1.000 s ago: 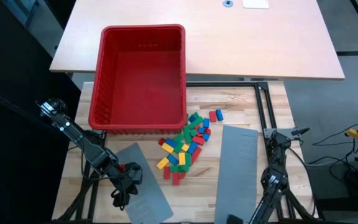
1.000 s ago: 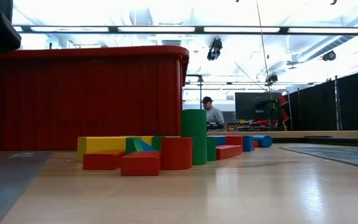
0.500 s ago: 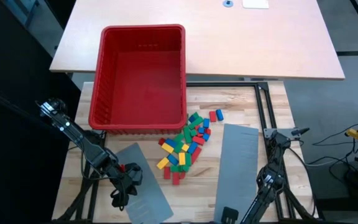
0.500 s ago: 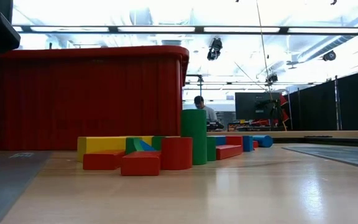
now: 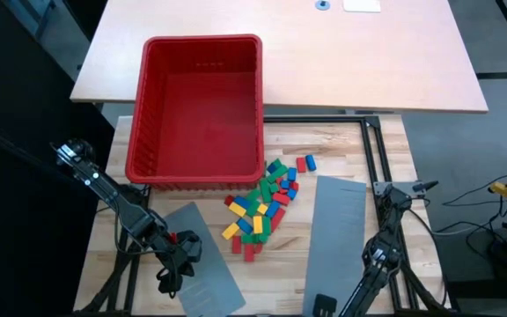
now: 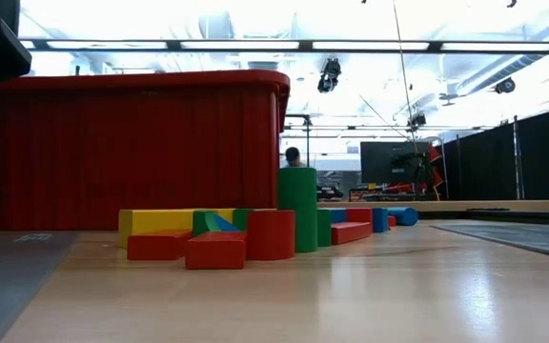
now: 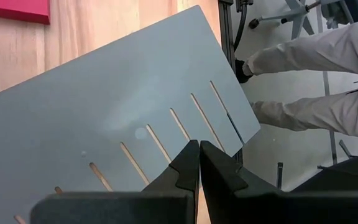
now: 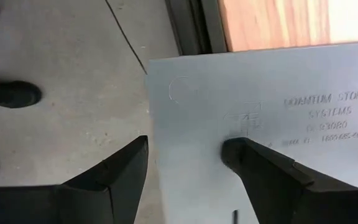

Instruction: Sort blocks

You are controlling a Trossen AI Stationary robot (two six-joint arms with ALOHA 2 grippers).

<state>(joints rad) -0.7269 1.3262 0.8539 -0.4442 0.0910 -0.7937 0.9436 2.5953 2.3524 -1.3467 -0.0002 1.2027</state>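
While one blocks (image 5: 262, 204) heap lies untouched, left tool (image 7: 199, 163) pressed together, right tool (image 8: 185, 163) spread

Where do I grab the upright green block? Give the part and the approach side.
Take the upright green block by its upper half, coming straight down from above. It stands on end and rises clear of the red blocks crowding its base, so probably only the top offers free faces to pinch.
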